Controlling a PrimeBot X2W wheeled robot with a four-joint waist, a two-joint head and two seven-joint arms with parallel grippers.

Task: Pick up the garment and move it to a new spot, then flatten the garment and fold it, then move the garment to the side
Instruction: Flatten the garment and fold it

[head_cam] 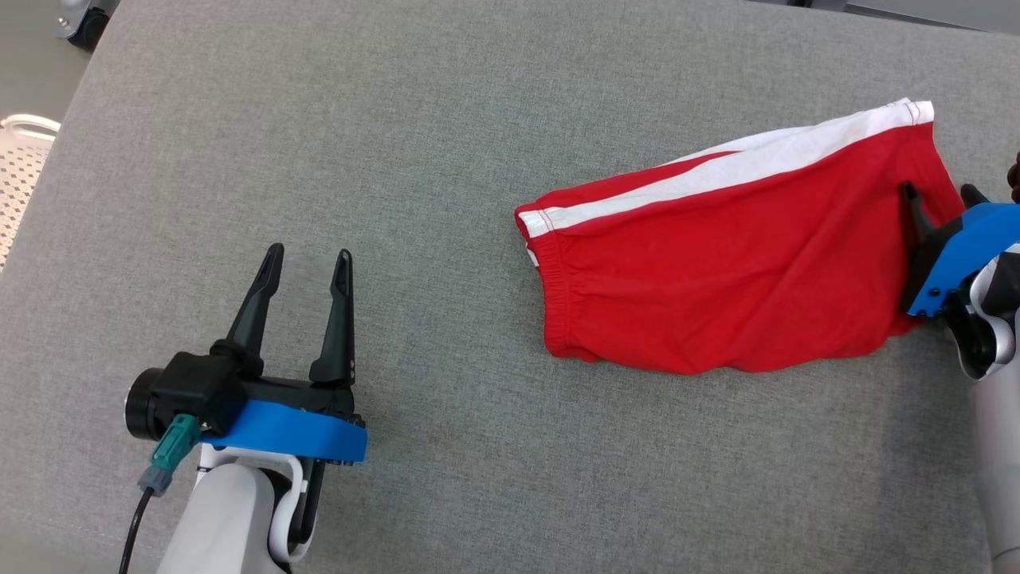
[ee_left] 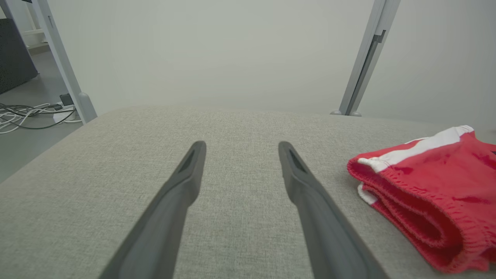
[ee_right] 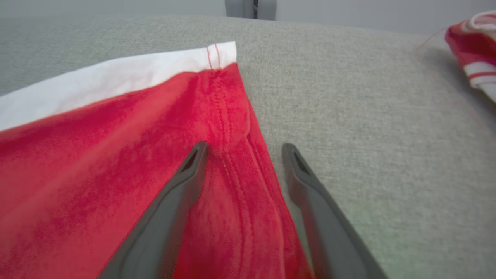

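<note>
Grey woven surface (head_cam: 398,159) carried a folded red garment (head_cam: 733,263) with a white side stripe, lying on its right half.
Head view: the left gripper (head_cam: 309,253) stood wide open over bare upholstery, well apart from the garment; the right gripper (head_cam: 939,191) was spread wide at the garment's right edge. Left wrist view: pale wall (ee_left: 217,50), metal frame legs (ee_left: 364,58), cables (ee_left: 31,112) on the floor. Right wrist view: open jaws straddled the red hem; another red-and-white cloth (ee_right: 472,46) lay well apart.
</note>
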